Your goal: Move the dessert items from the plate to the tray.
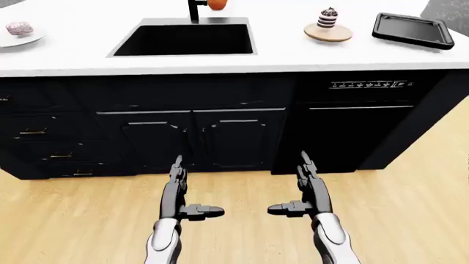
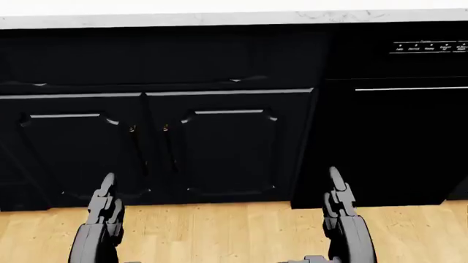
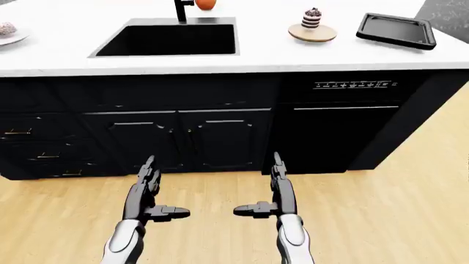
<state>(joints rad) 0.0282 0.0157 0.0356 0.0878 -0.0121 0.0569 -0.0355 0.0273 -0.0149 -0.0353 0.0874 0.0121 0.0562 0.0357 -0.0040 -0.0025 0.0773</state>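
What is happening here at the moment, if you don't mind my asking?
Nothing is being handled yet. The robot stands on the wooden floor facing a dark kitchen island, its left hand and right hand open and empty, held low. On the white countertop, a small layered chocolate cake sits on a round wooden plate, right of the black sink. The black rectangular tray lies further right.
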